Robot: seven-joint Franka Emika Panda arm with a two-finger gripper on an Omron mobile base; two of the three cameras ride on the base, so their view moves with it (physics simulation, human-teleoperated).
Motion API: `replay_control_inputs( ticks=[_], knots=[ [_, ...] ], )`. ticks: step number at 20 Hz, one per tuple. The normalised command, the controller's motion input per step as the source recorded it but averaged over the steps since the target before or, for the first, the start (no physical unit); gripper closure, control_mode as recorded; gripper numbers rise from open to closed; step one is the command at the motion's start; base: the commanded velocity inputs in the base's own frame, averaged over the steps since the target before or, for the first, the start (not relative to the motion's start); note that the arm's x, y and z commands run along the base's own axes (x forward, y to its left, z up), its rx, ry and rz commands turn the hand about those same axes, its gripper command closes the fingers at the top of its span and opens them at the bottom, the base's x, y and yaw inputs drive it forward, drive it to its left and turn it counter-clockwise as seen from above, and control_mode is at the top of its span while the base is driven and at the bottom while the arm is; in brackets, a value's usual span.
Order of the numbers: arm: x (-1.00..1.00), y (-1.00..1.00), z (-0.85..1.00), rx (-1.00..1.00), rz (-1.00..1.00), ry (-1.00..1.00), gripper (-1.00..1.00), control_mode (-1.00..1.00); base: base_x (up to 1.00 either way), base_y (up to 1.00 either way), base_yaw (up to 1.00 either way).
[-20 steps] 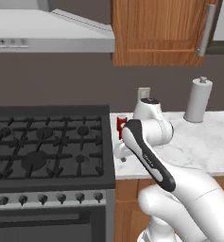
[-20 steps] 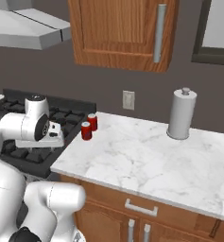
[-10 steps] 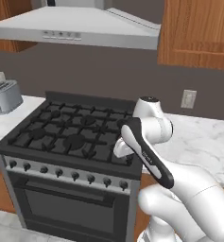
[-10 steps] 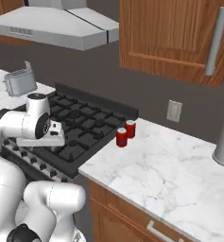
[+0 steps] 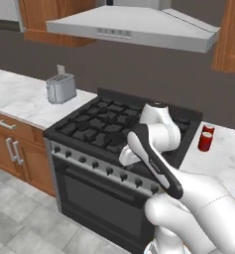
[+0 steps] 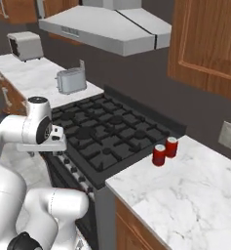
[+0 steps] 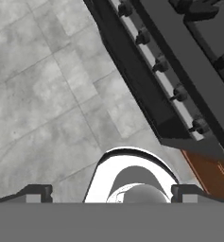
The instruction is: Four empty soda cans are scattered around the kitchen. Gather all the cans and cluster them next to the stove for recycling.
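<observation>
Two red soda cans [image 5: 205, 137] [image 6: 164, 151] stand close together on the marble counter [image 6: 185, 195], just right of the stove. The stove [image 5: 106, 126] [image 6: 109, 132] is a black gas cooktop with grates above a row of knobs [image 7: 177, 90]. My gripper [image 7: 111, 193] is open with nothing between its fingertips [image 7: 38, 193]. It points down at the grey floor in front of the stove's front edge. My hand hangs by the stove's front, well left of the cans.
A silver toaster [image 5: 61, 88] [image 6: 70, 80] sits on the counter left of the stove, under the range hood [image 5: 134, 27]. A second toaster-like appliance [image 6: 24, 45] stands farther along. Wooden drawers [image 5: 15, 149] lie below, tiled floor [image 7: 38, 94] in front.
The base has turned left, so the view has shifted from the counter with the paper towel roll to the stove and toaster. The arm's pose and the open gripper are unchanged.
</observation>
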Motion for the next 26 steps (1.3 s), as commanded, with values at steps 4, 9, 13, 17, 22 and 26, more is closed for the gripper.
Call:
replay_control_inputs(
  ticks=[4,9,13,17,22,26],
  knots=[
    [0.00,0.00,0.00,0.00,0.00,0.00,-1.00,1.00,0.00,0.28,0.42],
    [0.00,0.00,0.00,0.00,0.00,0.00,-1.00,1.00,0.00,0.27,0.36],
    [0.00,0.00,0.00,0.00,0.00,0.00,-1.00,1.00,0.00,0.33,0.32],
    [0.00,0.00,0.00,0.00,0.00,0.00,-1.00,1.00,0.00,0.70,0.20],
    [0.00,0.00,0.00,0.00,0.00,0.00,-1.00,1.00,-0.04,0.93,0.10],
    [0.00,0.00,0.00,0.00,0.00,0.00,-1.00,1.00,-0.01,0.96,0.09]
  ],
)
